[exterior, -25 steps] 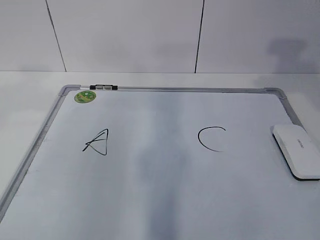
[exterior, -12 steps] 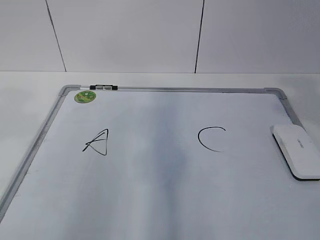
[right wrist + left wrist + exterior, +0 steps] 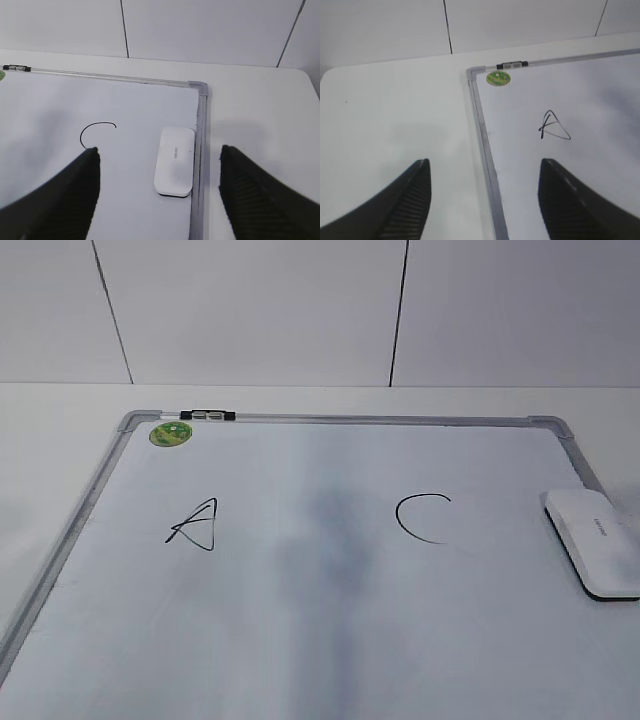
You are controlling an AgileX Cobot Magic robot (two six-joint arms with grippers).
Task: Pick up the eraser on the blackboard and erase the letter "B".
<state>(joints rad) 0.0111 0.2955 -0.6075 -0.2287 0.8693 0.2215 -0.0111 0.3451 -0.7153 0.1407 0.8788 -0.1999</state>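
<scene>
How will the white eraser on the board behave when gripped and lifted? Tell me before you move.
The eraser looks like a rigid plastic block, so it should hold its shape. Its smooth, rounded shell may be slippery between the fingers. Lying flat and low on the blackboard, it seems unlikely to roll or tip.

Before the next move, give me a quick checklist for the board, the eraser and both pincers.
1. Letter "B" gone between A and C: ok, only a grey smudge shows.
2. Eraser lying flat on the blackboard by its right frame: ok.
3. Right pincer open and empty, still short of the eraser: ok.
4. Left pincer open and empty over the left frame: ok.
5. Marker on the top frame: ok.
</scene>
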